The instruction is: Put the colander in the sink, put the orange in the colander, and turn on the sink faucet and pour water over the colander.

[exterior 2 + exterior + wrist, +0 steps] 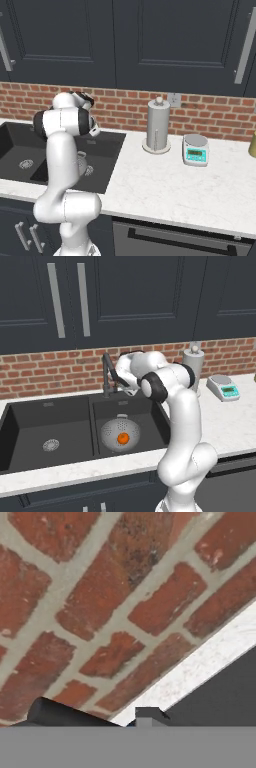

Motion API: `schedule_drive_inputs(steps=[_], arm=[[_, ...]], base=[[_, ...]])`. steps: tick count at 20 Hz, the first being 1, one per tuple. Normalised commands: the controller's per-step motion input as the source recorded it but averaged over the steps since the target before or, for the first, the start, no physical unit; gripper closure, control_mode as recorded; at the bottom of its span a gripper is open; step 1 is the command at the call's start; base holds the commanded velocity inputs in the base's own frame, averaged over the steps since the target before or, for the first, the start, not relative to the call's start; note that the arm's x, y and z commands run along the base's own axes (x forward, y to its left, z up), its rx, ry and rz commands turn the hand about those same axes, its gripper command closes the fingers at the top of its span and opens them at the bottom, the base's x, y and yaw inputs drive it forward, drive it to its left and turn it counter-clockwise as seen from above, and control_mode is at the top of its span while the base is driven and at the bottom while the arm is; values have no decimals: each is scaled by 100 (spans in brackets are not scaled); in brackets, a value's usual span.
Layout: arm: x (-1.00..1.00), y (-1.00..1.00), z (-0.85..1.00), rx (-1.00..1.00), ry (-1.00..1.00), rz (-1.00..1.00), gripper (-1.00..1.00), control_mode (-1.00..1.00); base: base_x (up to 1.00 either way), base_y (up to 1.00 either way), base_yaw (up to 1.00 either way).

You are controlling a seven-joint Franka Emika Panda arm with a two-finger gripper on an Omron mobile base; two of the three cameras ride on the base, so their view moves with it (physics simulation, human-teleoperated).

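Just beside the sink faucet, the gripper

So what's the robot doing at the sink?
The white robot arm is reaching its claw over to the dark faucet behind the black sink. The colander already sits in the right-hand basin with the orange inside it. No water is running yet. The claw is right by the faucet's side lever, but you can't tell from here whether it is squeezing it.
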Motion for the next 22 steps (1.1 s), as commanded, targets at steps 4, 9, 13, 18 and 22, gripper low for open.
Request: schedule_drive_inputs(steps=[4, 9, 13, 18, 22], arm=[[0, -68, 0, 0, 0, -8, 100, -100], [0, -82, 0, 2, 0, -8, 100, -100], [-10, -99, 0, 7, 0, -7, 100, -100], [-26, -100, 0, 11, 0, -6, 100, -100], [-35, -100, 0, 14, 0, -5, 100, -100]], base=[[0, 0, 0], [0, 0, 0], [0, 0, 0], [0, 0, 0], [0, 0, 0]])
